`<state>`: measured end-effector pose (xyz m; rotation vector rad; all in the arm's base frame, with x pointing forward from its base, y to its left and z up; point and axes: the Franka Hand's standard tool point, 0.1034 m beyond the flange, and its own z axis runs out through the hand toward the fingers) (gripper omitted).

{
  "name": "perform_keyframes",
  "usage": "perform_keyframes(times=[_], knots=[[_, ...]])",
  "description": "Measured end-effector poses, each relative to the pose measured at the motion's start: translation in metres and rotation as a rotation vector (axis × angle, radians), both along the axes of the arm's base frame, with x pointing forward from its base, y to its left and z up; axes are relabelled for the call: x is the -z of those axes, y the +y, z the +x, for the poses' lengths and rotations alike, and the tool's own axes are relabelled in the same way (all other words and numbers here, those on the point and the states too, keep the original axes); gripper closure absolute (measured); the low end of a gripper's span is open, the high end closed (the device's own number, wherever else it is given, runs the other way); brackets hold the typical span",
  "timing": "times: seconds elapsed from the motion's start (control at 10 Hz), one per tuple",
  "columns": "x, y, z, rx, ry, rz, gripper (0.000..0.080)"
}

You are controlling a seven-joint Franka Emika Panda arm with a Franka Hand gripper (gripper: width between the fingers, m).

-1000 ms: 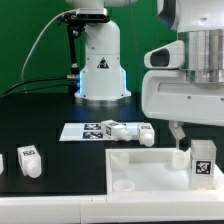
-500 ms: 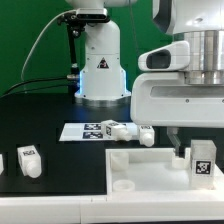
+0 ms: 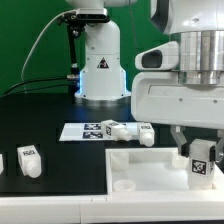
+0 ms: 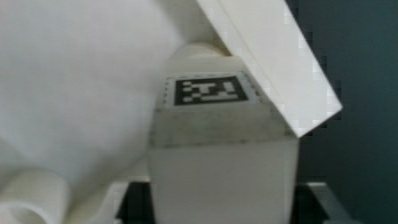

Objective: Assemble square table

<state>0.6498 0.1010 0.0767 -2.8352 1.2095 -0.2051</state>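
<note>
The white square table top (image 3: 140,165) lies flat at the front of the black table. My gripper (image 3: 198,150) hangs over its corner at the exterior view's right and is shut on an upright white leg (image 3: 201,161) whose tag faces the exterior camera. In the wrist view the leg (image 4: 217,130) fills the gap between my fingers (image 4: 134,200), its tag facing the camera, with the top (image 4: 71,90) behind it. Another leg (image 3: 28,160) lies at the exterior view's left. Two legs (image 3: 118,130) (image 3: 146,134) lie near the marker board.
The marker board (image 3: 85,131) lies flat behind the table top. The robot's white base (image 3: 100,70) stands at the back with cables to its left. A white part (image 3: 2,160) shows at the exterior view's left edge.
The gripper has turned and closed on the leg. The wrist housing shifted slightly toward the exterior view's left.
</note>
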Motion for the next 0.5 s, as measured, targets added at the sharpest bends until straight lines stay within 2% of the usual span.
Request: perform_keyframes(times=[0.2, 0.3, 0.4, 0.5], knots=[[0.0003, -0.0024, -0.0043, 0.35, 0.021, 0.054, 0.0514], [0.0004, -0.0042, -0.0062, 0.543, 0.042, 0.1, 0.0514], [0.0007, -0.0061, -0.0078, 0.619, 0.058, 0.125, 0.0514], [0.0007, -0.0039, -0.0083, 0.645, 0.059, 0.128, 0.0514]])
